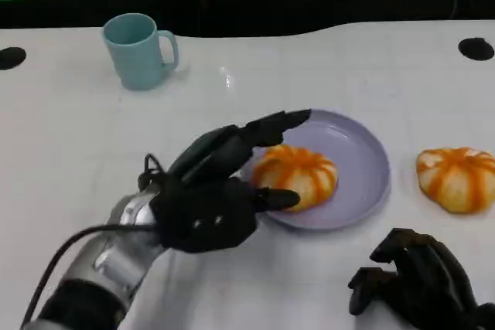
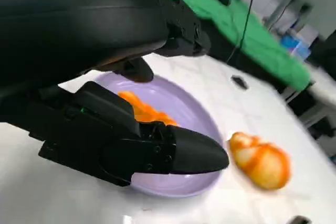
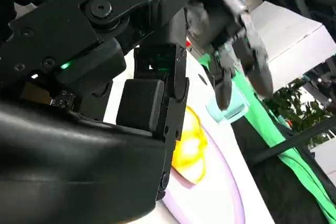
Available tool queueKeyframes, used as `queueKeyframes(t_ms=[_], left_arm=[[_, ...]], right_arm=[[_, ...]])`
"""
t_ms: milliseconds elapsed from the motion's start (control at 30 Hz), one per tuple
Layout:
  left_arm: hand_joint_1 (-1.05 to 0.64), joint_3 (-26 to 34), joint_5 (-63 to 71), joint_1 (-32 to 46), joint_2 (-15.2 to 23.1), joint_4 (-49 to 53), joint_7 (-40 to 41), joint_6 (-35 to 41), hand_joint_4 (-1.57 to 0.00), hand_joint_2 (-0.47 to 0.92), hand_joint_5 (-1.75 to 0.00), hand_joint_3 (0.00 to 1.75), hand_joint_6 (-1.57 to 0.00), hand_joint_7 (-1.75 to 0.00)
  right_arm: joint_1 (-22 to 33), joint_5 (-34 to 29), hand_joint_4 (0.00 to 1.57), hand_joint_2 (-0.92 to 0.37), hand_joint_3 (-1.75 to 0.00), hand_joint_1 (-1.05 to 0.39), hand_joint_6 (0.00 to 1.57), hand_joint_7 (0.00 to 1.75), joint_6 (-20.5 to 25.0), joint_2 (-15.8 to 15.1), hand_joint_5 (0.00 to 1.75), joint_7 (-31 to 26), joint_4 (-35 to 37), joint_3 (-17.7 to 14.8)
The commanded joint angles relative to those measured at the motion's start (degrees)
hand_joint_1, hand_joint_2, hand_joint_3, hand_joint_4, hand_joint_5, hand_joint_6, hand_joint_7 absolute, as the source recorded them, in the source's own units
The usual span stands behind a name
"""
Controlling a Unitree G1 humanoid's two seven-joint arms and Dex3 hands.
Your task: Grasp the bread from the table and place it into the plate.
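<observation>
The left hand (image 1: 224,191) reaches over the near-left edge of the plate (image 1: 363,183), its fingers (image 1: 271,127) stretched out above and a lower finger pointing at the side of the bread (image 1: 298,175). The fingers are spread around the bun rather than clamped on it; from where I stand I cannot tell whether any of them actually touches it. The bread, a round bun with orange stripes, sits inside the lilac plate, on its left half, just beyond the palm. From the wrist, the bun (image 2: 144,111) shows between the upper and lower fingers, lying on the plate (image 2: 184,103). The right hand (image 1: 421,276) hovers low over the white table (image 1: 69,137), fingers curled in, holding nothing, near the plate's right side. A second bun (image 1: 458,178) lies on the table just right of the plate. A pale blue mug (image 1: 139,50) stands well back on the left.
</observation>
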Motion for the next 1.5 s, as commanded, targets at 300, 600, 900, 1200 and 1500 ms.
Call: queueKeyframes(t_ms=[300,600,900,1200,1500], left_arm=[[-0.67,8.18,-19.84,13.0,-5.04,-6.51,-7.39,-3.88,-0.49,0.92,-1.6,0.39,-0.54,-0.91],[-0.7,11.69,-36.29,23.91,-4.49,-19.96,-20.11,10.75,-0.6,0.92,-1.75,0.39,-0.48,-1.58],[-0.71,15.3,-46.92,30.93,-6.66,-27.01,-24.76,23.16,-0.72,0.92,-1.75,0.29,-0.53,-1.71],[-0.73,18.45,-51.38,33.9,-8.04,-27.37,-28.58,26.96,-0.84,0.92,-1.75,0.27,-0.62,-1.75],[-0.78,20.98,-52.12,32.0,-6.55,-24.36,-34.34,29.72,-0.88,0.92,-1.75,0.2,-0.66,-1.75]], right_arm=[[0.24,0.45,1.57,-0.72,0.0,-1.04,1.57,0.37,0.29,-0.81,0.74,0.09,-0.39,-0.49],[0.08,1.1,1.57,-0.7,0.0,-1.03,1.57,0.36,1.67,-0.9,0.72,-0.13,-0.57,-0.78],[-0.23,1.32,1.57,-0.7,0.0,-1.03,1.57,0.36,1.05,-1.07,0.72,0.89,0.34,-0.99],[-0.69,1.56,1.57,-0.69,0.0,-1.02,1.57,0.37,1.8,-0.99,0.72,0.82,0.35,-1.34],[-1.09,0.84,1.57,-0.71,-0.01,-1.02,1.57,0.35,0.44,-1.3,0.72,1.62,1.18,-1.22]])
